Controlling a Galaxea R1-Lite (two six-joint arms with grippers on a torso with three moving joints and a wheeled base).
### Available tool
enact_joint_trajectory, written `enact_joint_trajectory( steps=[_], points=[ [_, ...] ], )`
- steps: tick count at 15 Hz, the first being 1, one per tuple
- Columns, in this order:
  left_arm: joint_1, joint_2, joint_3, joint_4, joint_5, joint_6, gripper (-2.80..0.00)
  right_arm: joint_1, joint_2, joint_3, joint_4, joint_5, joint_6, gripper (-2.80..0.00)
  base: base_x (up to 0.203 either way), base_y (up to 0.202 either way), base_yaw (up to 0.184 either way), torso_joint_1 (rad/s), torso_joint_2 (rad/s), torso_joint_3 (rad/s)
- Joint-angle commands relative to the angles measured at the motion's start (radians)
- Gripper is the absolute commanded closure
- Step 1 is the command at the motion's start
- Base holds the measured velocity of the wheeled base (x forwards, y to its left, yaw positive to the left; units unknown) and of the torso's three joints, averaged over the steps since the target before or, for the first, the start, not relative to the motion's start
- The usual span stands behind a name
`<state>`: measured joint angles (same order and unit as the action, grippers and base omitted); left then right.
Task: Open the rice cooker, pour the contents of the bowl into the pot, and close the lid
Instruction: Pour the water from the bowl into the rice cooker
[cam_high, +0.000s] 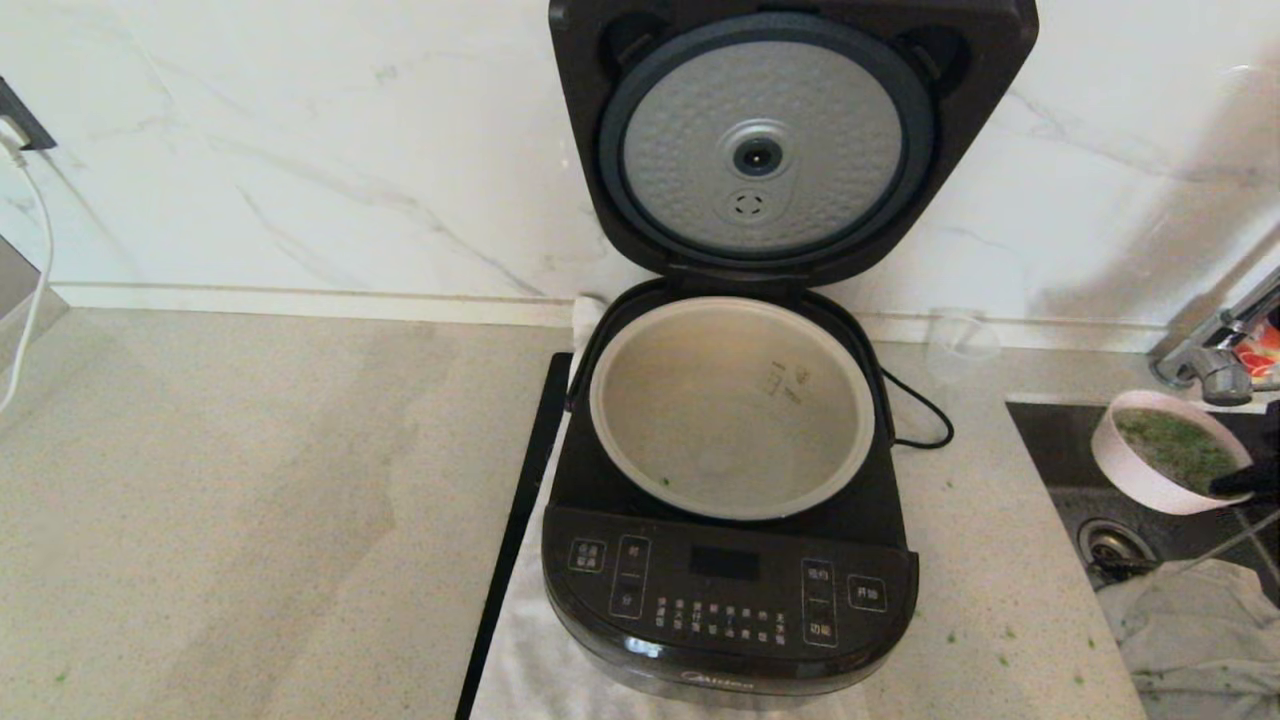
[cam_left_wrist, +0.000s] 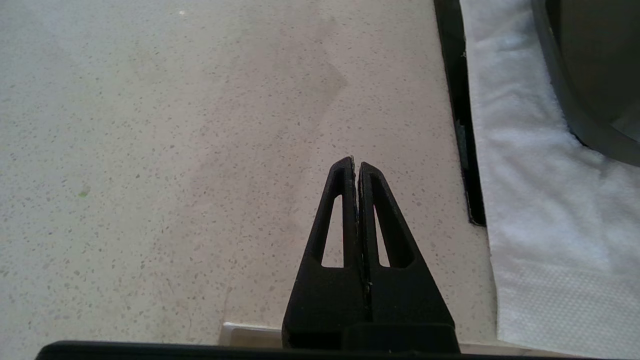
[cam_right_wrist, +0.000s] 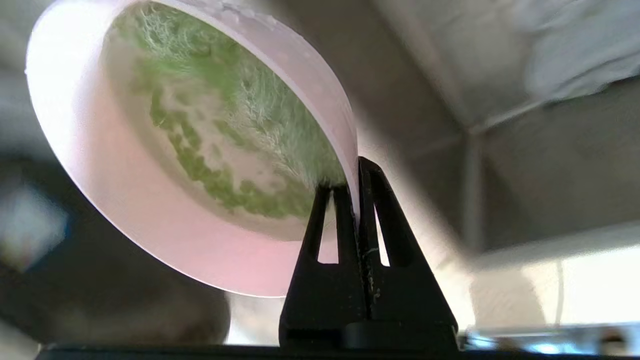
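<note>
The black rice cooker (cam_high: 730, 600) stands in the middle of the counter with its lid (cam_high: 765, 150) up, showing the dimpled silver disc. Its light-grey pot (cam_high: 730, 410) looks nearly empty, with one green bit near the rim. My right gripper (cam_right_wrist: 354, 192) is shut on the rim of the pale pink bowl (cam_right_wrist: 125, 200), which hangs tilted over the sink (cam_high: 1065, 450) at the far right, as the head view shows (cam_high: 1165, 450). Chopped green bits in liquid (cam_right_wrist: 225, 145) lie inside. My left gripper (cam_left_wrist: 356, 165) is shut on nothing above bare counter left of the cooker.
A white cloth (cam_left_wrist: 540, 215) lies under the cooker beside a black strip (cam_high: 520, 520). A clear plastic cup (cam_high: 960, 345) stands behind the cooker's right side. A tap (cam_high: 1215, 350) and a crumpled cloth (cam_high: 1200, 620) are at the sink. A power cord (cam_high: 920, 415) loops behind.
</note>
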<state>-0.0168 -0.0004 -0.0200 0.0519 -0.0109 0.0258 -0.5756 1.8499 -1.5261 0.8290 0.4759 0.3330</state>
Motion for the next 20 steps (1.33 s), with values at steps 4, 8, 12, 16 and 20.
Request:
enact_joint_trajectory(
  steps=[4,8,12,16,20],
  points=[
    [0.0,-0.001,0.0,0.0,-0.001,0.0,0.0,0.304,-0.209,-0.005,0.121,-0.063,0.022,0.0,0.0,0.0,0.0,0.0,0.0,0.0],
    [0.0,0.0,0.0,0.0,-0.001,0.0,0.0,0.491,-0.25,-0.096,0.2,-0.103,0.089,0.0,0.0,0.0,0.0,0.0,0.0,0.0],
    [0.0,-0.001,0.0,0.0,0.0,0.0,0.0,0.629,-0.228,-0.207,0.263,-0.108,0.109,0.0,0.0,0.0,0.0,0.0,0.0,0.0],
    [0.0,-0.001,0.0,0.0,0.0,0.0,0.0,0.787,-0.175,-0.29,0.265,-0.215,0.163,0.0,0.0,0.0,0.0,0.0,0.0,0.0],
    [0.0,0.0,0.0,0.0,-0.001,0.0,0.0,0.925,-0.12,-0.399,0.283,-0.283,0.221,0.0,0.0,0.0,0.0,0.0,0.0,0.0]
  ],
)
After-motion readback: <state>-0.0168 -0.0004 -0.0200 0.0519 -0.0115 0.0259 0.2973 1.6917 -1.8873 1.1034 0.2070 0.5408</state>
